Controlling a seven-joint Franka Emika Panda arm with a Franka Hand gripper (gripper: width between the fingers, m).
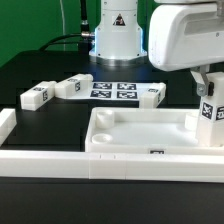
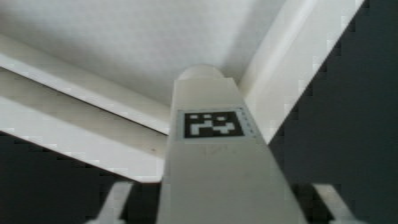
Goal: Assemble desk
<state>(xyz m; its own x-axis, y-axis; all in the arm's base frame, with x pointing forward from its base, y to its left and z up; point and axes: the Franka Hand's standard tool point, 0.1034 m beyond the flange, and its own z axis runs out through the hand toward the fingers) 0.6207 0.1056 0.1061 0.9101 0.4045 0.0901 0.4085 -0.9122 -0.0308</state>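
Observation:
The white rimmed tabletop (image 1: 140, 130) lies tray-side up at the middle right. One leg block (image 1: 208, 115) stands upright in its corner recess on the exterior view's right. My gripper (image 1: 206, 88) is right above this leg, gripping its top. In the wrist view the tagged leg (image 2: 215, 130) runs between my fingers (image 2: 119, 200), and the jaws are closed on it. The tabletop rim (image 2: 107, 95) shows beyond. Three more legs lie flat behind the tabletop: two on the left (image 1: 37, 96), (image 1: 73, 87) and one on the right (image 1: 152, 96).
The marker board (image 1: 113, 90) lies at the back between the loose legs. The robot base (image 1: 117, 35) stands behind it. A long low white border wall (image 1: 60, 162) runs along the front and turns up the left side (image 1: 5, 125).

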